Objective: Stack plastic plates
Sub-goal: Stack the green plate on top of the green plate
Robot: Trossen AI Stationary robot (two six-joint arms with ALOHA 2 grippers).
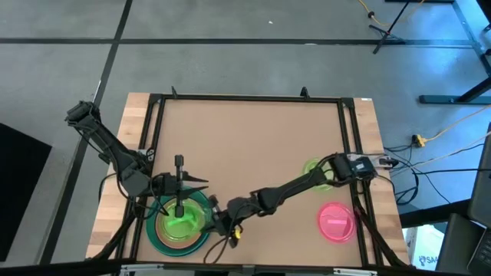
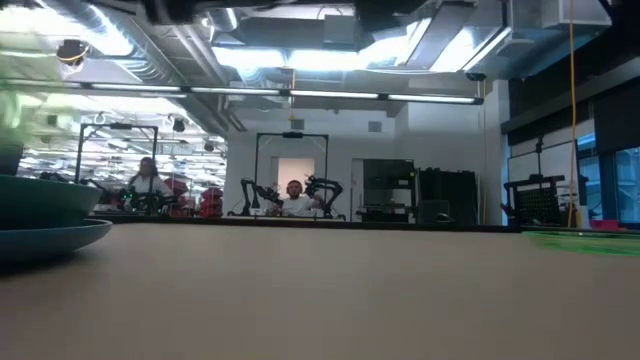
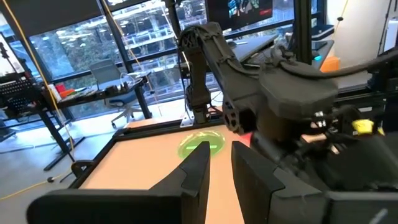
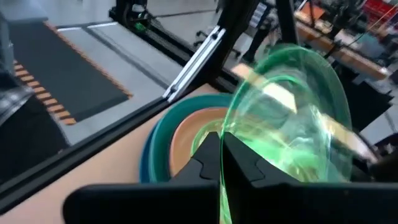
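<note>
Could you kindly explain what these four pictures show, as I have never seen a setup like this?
Two dark robot arms work at a table, stacking plastic plates. One camera looks straight down, one sits at table-top height, and one rides on each wrist. The stack near the table's front edge has large blue and teal plates with a peach one inside. The right gripper holds a translucent green plate tilted over that stack. The left gripper waits open beside it. Another green plate and a pink plate lie apart.

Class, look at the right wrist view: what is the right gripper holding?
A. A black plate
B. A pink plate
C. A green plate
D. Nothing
C: the right gripper is shut on the rim of a translucent green plate, tilted above the stack.
</note>
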